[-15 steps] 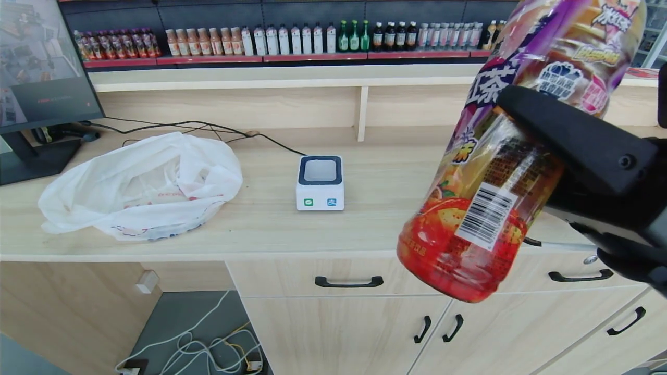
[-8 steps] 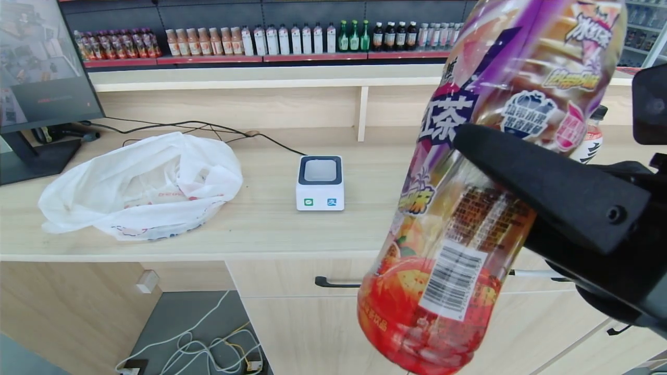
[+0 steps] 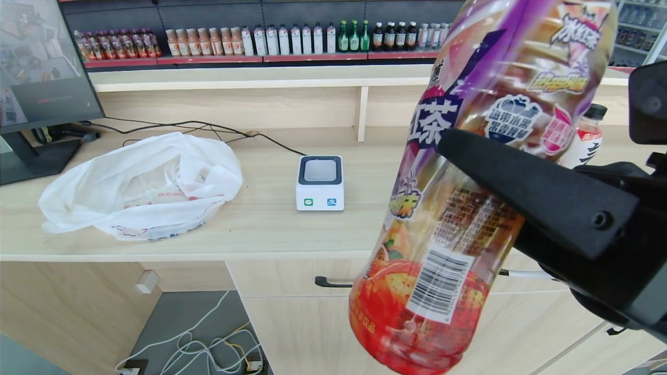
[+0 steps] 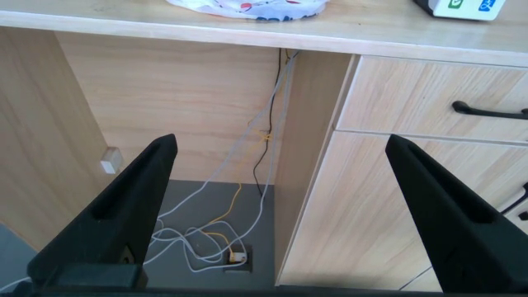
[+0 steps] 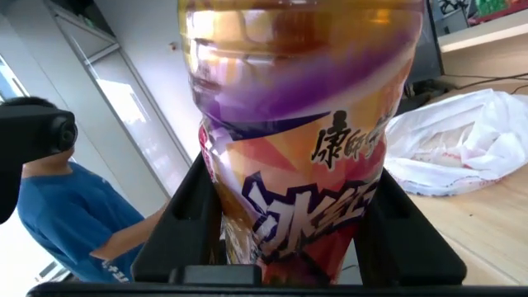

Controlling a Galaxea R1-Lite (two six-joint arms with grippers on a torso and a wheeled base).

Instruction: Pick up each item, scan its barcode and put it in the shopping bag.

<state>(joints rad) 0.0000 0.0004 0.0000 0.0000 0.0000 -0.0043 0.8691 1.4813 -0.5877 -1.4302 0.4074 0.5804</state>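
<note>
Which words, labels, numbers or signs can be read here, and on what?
Bottle label: large Chinese characters, partly covered by the right gripper; no whole line reads.
Barcode on it: digits too small.
Scanner: two small icons, no words.
Shopping bag: red print, blurred.
Shelf bottles: labels too small.

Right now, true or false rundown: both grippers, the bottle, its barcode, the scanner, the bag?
1. The right gripper is shut on the bottle. True.
2. The left gripper holds an item. False: it is open and empty, low in front of the cabinet.
3. The bottle lies inside the shopping bag. False: it is held in the air, and the bag sits on the counter to the robot's left of the scanner.
4. The barcode faces the head camera. True.
5. The scanner stands upside down. False: its window faces up.
</note>
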